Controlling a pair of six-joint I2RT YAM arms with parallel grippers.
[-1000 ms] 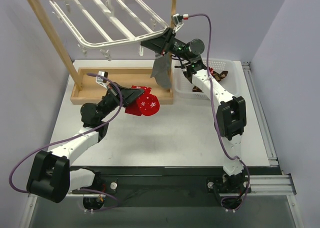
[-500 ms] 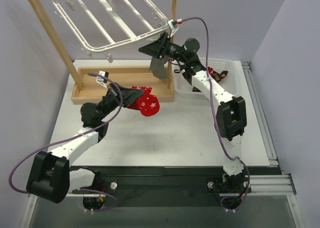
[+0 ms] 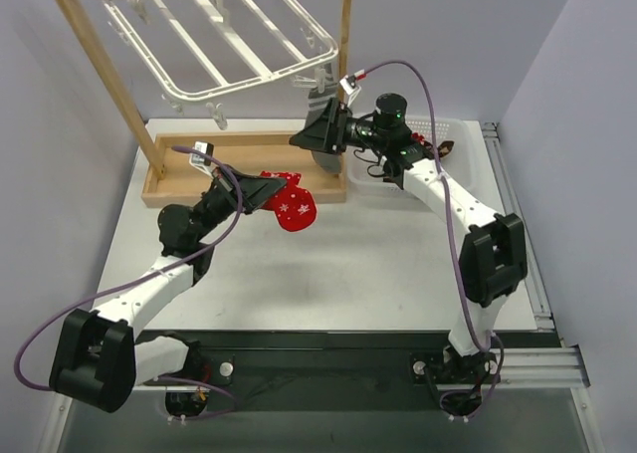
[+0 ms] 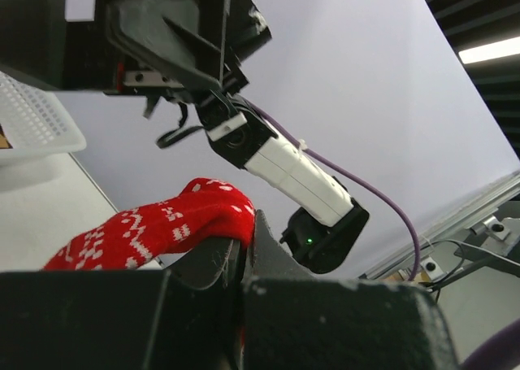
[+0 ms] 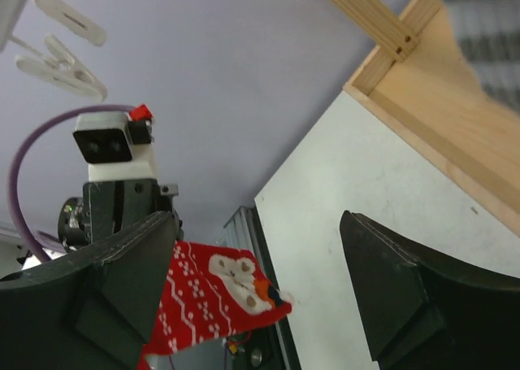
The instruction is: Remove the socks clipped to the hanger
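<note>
centre left, the left gripper clamps a red sock. the hanger at upper left looks nearly bare. upper centre, a grey sock dangles beside the right gripper, whose jaws are spread and empty. at right, the basket holds an argyle sock. nearly done, i judge.

The left arm and right arm share one build: smooth white shells on the long links and bulky black housings at the joints. A purple cable runs in loose loops along each. Near the wrist sits a small white camera block with a red tab. The left gripper and right gripper are matt black, with broad wedge-shaped fingers. A tiny green light glows on one black joint of the right arm.
</note>
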